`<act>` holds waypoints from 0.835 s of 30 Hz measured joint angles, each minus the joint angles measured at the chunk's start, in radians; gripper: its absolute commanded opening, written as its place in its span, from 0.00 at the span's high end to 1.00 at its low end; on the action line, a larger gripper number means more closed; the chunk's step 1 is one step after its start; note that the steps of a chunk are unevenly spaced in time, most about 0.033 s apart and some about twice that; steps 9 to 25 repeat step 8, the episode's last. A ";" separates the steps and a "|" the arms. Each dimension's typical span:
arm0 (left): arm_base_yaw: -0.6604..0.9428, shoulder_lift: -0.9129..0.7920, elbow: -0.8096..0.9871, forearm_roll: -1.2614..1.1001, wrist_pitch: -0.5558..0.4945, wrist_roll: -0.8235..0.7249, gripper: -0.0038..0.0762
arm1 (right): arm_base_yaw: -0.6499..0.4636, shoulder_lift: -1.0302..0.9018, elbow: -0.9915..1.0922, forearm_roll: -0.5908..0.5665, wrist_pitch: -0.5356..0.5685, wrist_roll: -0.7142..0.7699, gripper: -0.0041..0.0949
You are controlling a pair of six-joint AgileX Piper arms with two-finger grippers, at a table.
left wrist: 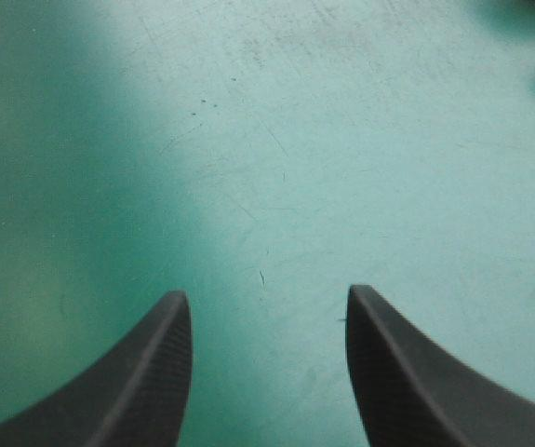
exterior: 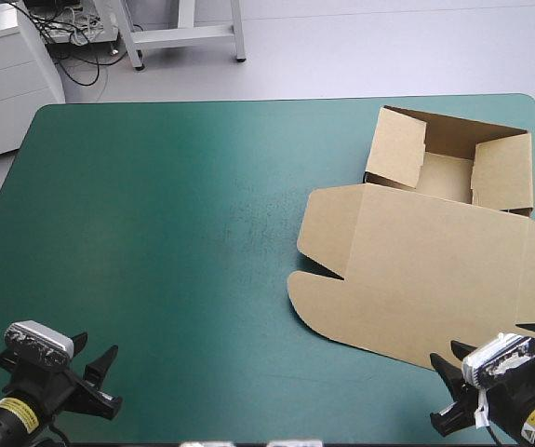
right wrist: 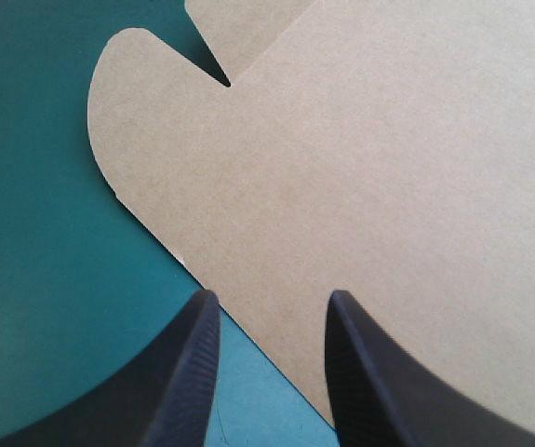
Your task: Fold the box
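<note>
The brown box [exterior: 425, 251] lies on the right half of the teal-green table. Its far part is an open tray [exterior: 451, 163] with walls raised; its lid lies flat toward the near edge. My right gripper [exterior: 446, 391] is open at the near right corner, just over the lid's near edge. In the right wrist view the right gripper [right wrist: 269, 312] stands apart above that edge, with the flat board [right wrist: 360, 177] and a rounded flap [right wrist: 132, 93] ahead. My left gripper [exterior: 98, 368] is open at the near left corner. The left gripper [left wrist: 267, 303] hangs over bare cover.
The teal-green cover [exterior: 155, 223] is bare across the left half and middle of the table. A white cabinet [exterior: 6, 74] and a table frame stand beyond the far edge.
</note>
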 measured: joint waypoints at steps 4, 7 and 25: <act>0.000 0.000 0.000 -0.001 -0.005 0.000 0.50 | 0.000 0.000 0.003 0.000 -0.007 0.001 0.61; 0.000 0.000 0.000 -0.001 -0.006 0.000 0.50 | 0.000 0.000 0.004 0.000 -0.009 0.001 0.61; 0.000 0.000 0.000 -0.001 -0.007 0.000 0.50 | 0.000 0.000 0.004 0.000 -0.010 0.001 0.61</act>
